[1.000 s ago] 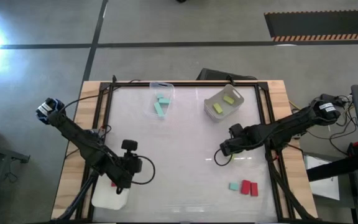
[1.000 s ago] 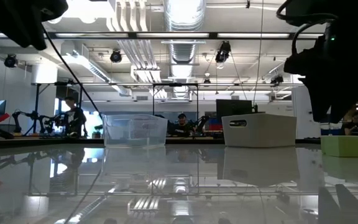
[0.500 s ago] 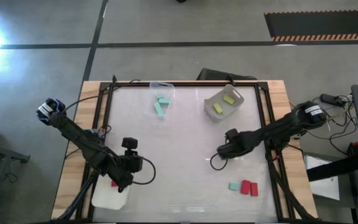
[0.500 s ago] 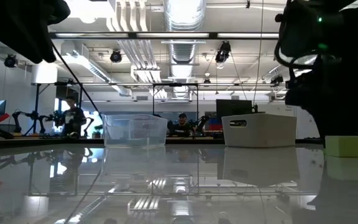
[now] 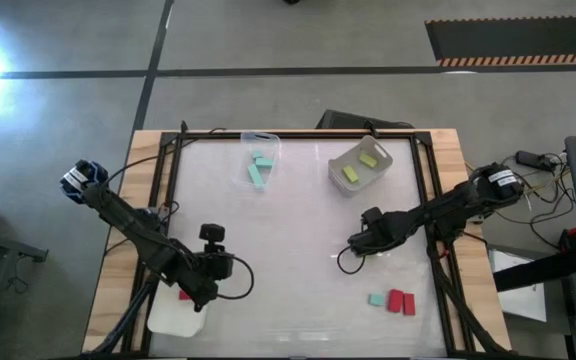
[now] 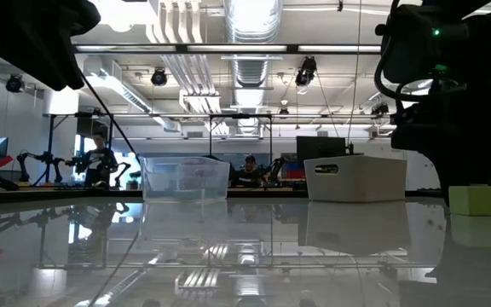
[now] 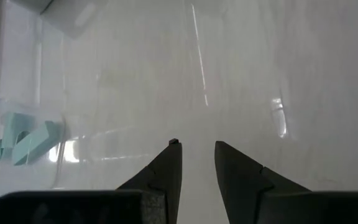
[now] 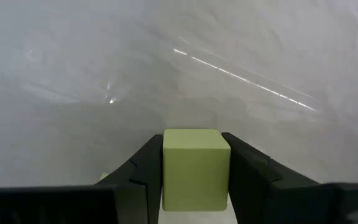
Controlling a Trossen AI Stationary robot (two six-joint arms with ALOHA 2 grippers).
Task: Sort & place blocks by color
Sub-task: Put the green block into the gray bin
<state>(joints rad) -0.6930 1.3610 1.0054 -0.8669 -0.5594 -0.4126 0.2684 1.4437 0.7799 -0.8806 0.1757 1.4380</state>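
A yellow-green block sits squarely between the right hand's fingers, both touching its sides, low over the worktop. Two more yellow-green blocks lie in the grey tray, and teal blocks lie in the clear one. Near the front edge, a teal block lies just beside two red blocks.

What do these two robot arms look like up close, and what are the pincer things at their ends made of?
Both arms are dark, slim and jointed, with thin black cables looping beside them. The left arm has a blue-and-white fitting at its base, the right arm a white one. The left tool and the right tool each end in two flat, tapering dark fingers; what they are made of isn't visible.
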